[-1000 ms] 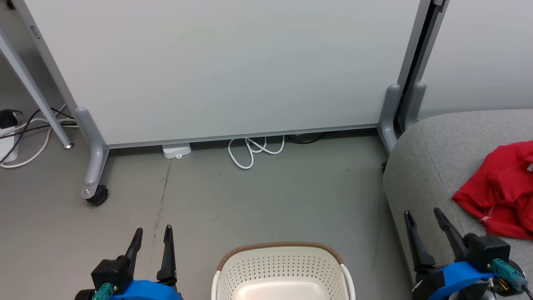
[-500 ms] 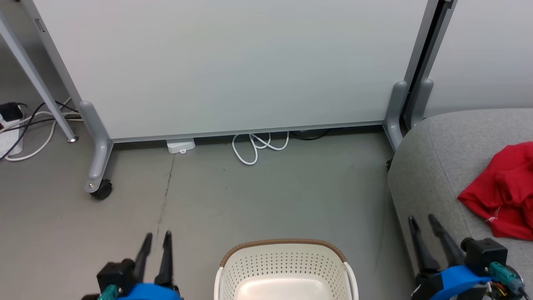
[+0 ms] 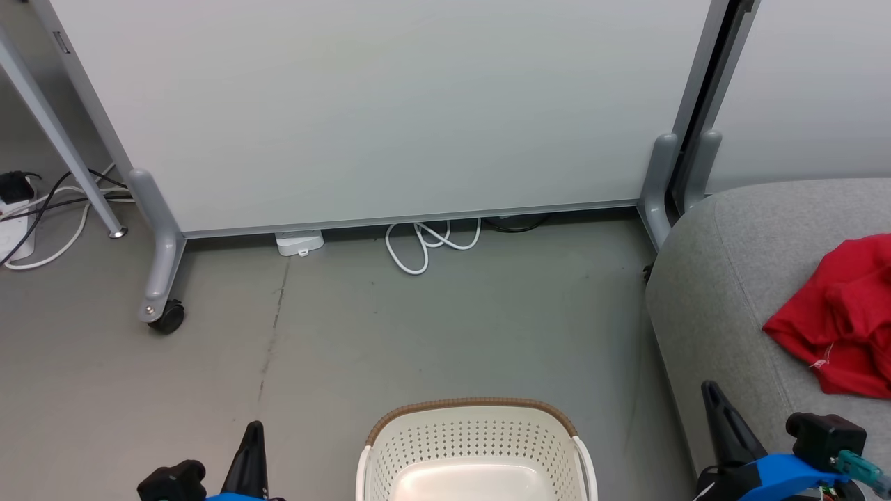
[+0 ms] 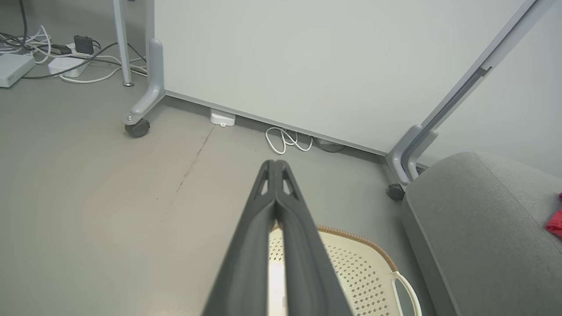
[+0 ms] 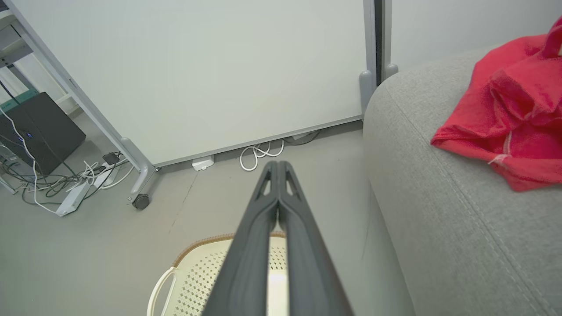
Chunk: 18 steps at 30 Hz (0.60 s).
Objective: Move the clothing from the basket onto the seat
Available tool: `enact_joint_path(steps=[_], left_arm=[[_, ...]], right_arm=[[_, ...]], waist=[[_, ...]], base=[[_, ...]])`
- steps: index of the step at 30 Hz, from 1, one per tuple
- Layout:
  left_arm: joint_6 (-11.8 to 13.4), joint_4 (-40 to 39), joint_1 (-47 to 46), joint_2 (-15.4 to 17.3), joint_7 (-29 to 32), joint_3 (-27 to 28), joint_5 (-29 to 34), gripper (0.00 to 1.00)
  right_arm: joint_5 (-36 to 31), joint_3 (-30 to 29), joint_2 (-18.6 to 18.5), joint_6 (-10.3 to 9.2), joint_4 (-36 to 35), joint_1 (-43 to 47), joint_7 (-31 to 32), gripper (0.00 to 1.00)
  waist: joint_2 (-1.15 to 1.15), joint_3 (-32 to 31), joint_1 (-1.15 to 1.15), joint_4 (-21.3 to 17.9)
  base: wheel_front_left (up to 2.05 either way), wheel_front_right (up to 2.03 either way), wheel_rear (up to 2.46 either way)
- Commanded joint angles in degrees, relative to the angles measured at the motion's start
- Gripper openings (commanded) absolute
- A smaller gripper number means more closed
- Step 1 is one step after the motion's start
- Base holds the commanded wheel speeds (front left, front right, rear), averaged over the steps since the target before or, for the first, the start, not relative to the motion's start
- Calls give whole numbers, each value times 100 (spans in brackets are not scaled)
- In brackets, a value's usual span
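Right wrist view: right gripper (image 5: pixel 278 164) hanging idle, fingers pressed together, gripping nothing. Clothing (image 5: pixel 509 114) lying on seat (image 5: pixel 439 228), right of fingers. Basket (image 5: pixel 197 274) sitting beneath fingertips, looking empty. Left gripper (image 4: pixel 275 163) likewise pressed together, likely since nothing is remaining to lift.

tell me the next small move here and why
Probably tilt the head down to check the rest of the basket: the part of its floor that shows is bare, the red clothing lies on the seat, and the left pincer and right pincer are shut on nothing. If it is empty, the job looks done.
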Motion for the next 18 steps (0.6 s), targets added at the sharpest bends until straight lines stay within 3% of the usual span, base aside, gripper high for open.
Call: enact_joint_path(steps=[1,18], left_arm=[[-2,-165,-184,11,71,71,-335,0],[-4,-470,-285,14,453,247,-1785,0]], right_arm=[[371,-41,3,0,-123,-134,55,0],[1901,-134,38,0,-203,-242,318,0]], waist=[[0,3,0,-12],[0,27,0,-88]], base=[[0,0,0],[0,0,0]])
